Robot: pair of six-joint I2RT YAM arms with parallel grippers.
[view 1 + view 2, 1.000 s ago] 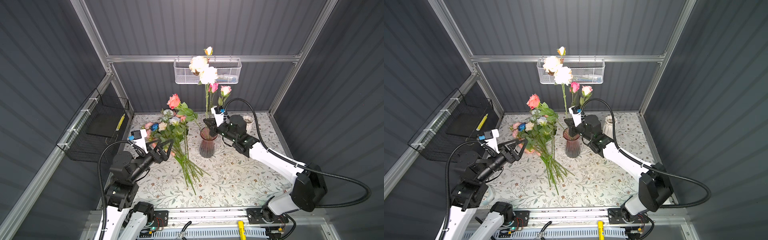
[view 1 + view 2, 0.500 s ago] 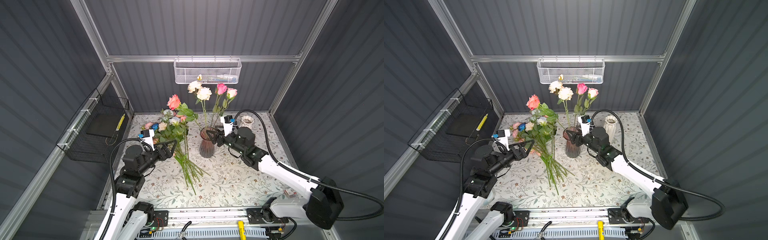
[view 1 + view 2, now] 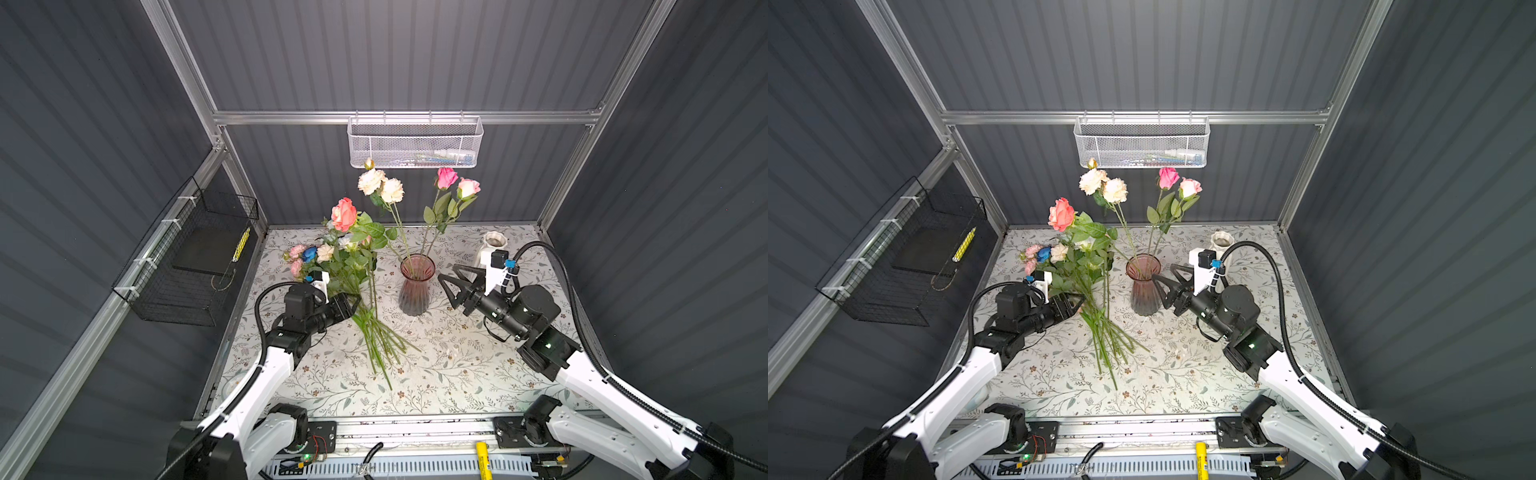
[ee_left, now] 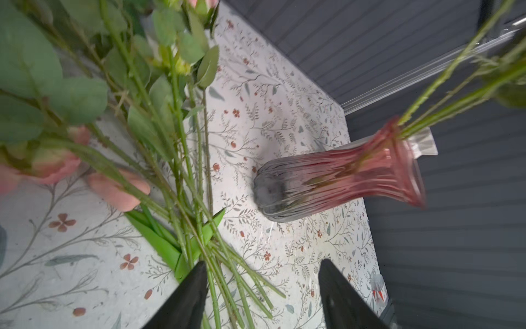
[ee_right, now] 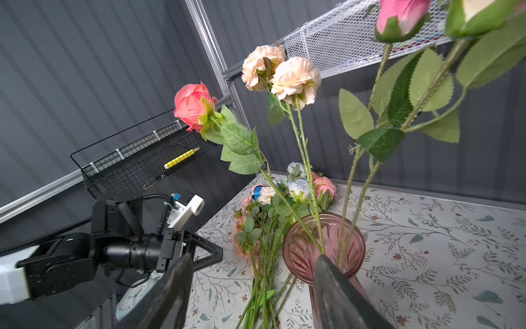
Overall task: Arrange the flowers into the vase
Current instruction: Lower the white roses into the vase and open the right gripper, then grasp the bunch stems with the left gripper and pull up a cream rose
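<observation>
A ribbed pink glass vase [image 3: 415, 291] [image 3: 1144, 291] [image 4: 327, 182] [image 5: 299, 256] stands mid-table. It holds cream peonies [image 3: 380, 187] [image 5: 280, 71], two pink roses [image 3: 446, 176], and a coral rose [image 3: 344, 214] [image 5: 192, 104] leaning left. More flowers [image 3: 353, 266] [image 3: 1084, 266] lie in a bundle left of the vase, stems [image 4: 227, 273] towards the front. My left gripper [image 3: 353, 301] [image 3: 1077, 301] [image 4: 262, 261] is open over those stems, none between its fingers yet. My right gripper [image 3: 448, 272] [image 3: 1163, 271] [image 5: 254, 255] stands open and holds nothing, just right of the vase.
A white mesh basket [image 3: 415, 143] hangs on the back wall. A black wire basket [image 3: 195, 257] with a yellow pen [image 3: 241, 245] hangs on the left wall. A small white vase [image 3: 493, 243] stands at the back right behind my right arm.
My right gripper let go of the cream peonies, which dropped deeper into the vase, then drew back to the right. My left gripper moved down towards the bundle's stems and its jaws narrowed.
</observation>
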